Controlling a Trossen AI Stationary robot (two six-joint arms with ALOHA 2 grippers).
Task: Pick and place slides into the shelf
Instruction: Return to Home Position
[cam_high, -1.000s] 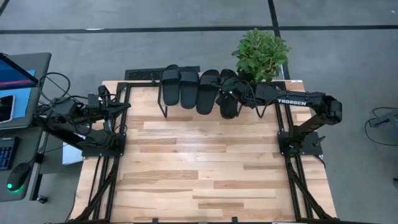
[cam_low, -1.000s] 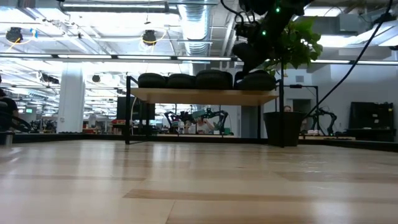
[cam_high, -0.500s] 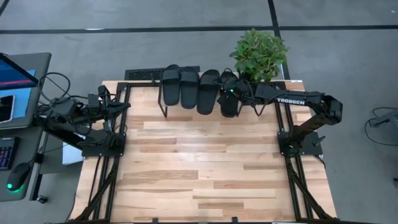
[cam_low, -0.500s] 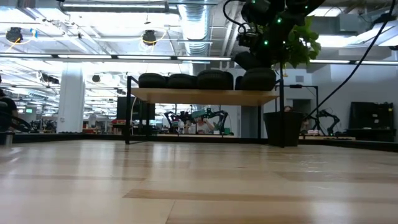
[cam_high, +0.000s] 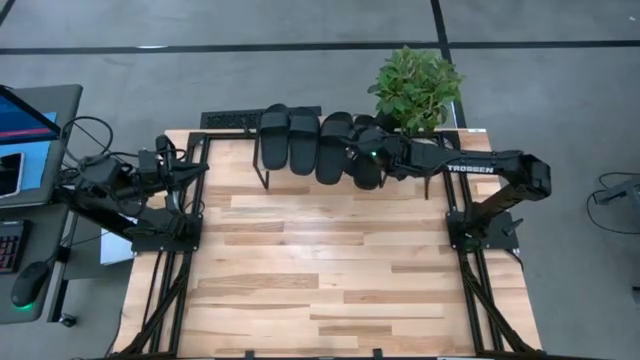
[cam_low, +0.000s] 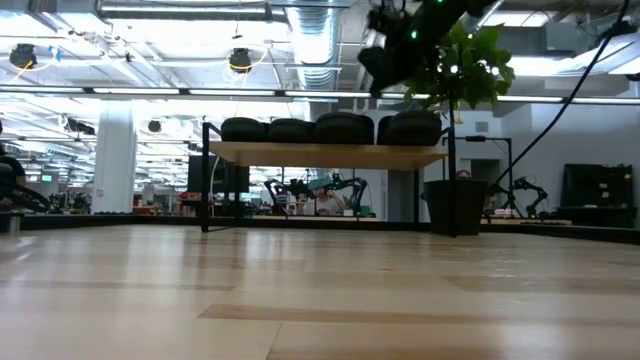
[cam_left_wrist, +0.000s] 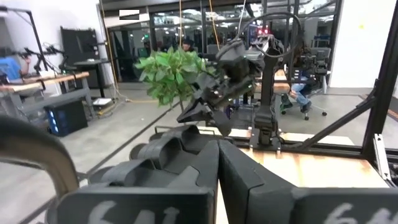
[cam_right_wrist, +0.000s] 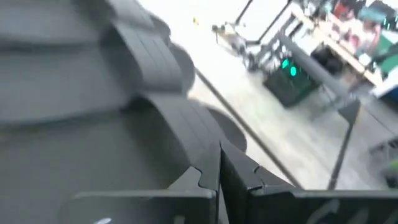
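Four black slides lie side by side, soles down, on the light-wood shelf at the table's far edge. In the high view they are the slide on the left, the second, the third and the rightmost. My right gripper is shut and empty, above the shelf over the two right-hand slides. My left gripper is shut and empty and waits at the table's far left; its fingers show in its wrist view.
A potted green plant stands just past the shelf's right end, close to my right arm; its pot shows in the low view. A desk with a laptop stands left of the table. The plank tabletop spreads out nearer than the shelf.
My right gripper has risen from just above the rightmost slide to well above the shelf and gone a little toward the table's left. The rightmost slide lies still on the shelf.
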